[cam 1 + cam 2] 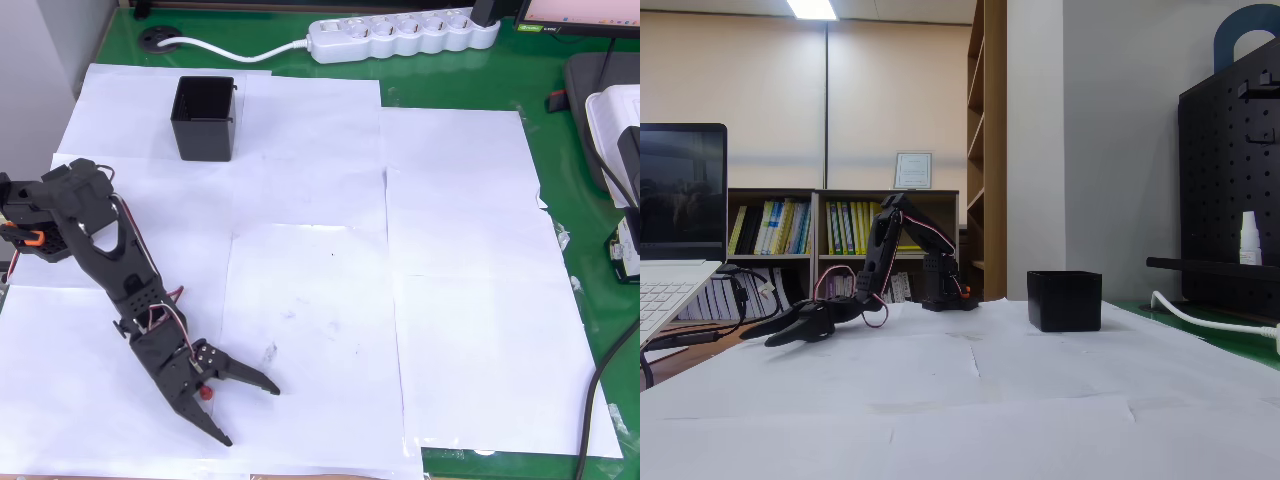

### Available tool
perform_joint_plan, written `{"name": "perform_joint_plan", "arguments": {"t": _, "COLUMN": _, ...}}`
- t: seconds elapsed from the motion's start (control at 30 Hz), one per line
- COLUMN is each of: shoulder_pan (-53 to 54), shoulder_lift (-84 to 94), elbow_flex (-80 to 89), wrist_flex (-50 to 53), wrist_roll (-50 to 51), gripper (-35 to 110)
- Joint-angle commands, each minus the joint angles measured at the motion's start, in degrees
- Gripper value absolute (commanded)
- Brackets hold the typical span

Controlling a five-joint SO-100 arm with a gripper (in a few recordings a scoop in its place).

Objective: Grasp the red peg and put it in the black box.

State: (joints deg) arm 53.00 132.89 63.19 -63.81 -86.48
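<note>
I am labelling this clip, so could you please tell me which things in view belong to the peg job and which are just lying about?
Part of the job:
- red peg, between the open jaws
- gripper
- black box, standing apart on the paper

Just lying about:
- power strip
- laptop
- white bottle on the pegboard shelf
- sheets of white paper

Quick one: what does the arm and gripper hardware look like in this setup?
The arm is all black plastic, with an orange clip near its base. Thin red and white wires loop along the links. The gripper has two pointed black fingers. No markings are readable.
</note>
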Motion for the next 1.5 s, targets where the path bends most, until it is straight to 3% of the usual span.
{"name": "perform_joint_plan", "arguments": {"t": 0.0, "shoulder_pan": 0.4, "shoulder_lift": -9.9, "elbow_flex": -11.3, "wrist_flex": -1.1, "wrist_roll": -1.0, "gripper": 37}}
{"name": "perform_joint_plan", "arguments": {"t": 0.4, "shoulder_pan": -0.1, "shoulder_lift": -26.4, "elbow_flex": -39.8, "wrist_flex": -6.3, "wrist_roll": -2.5, "gripper": 37}}
{"name": "perform_joint_plan", "arguments": {"t": 1.1, "shoulder_pan": 2.0, "shoulder_lift": -20.0, "elbow_flex": -24.2, "wrist_flex": 7.4, "wrist_roll": -5.8, "gripper": 38}}
{"name": "perform_joint_plan", "arguments": {"t": 1.47, "shoulder_pan": 1.9, "shoulder_lift": -17.3, "elbow_flex": -22.1, "wrist_flex": 7.2, "wrist_roll": -4.9, "gripper": 43}}
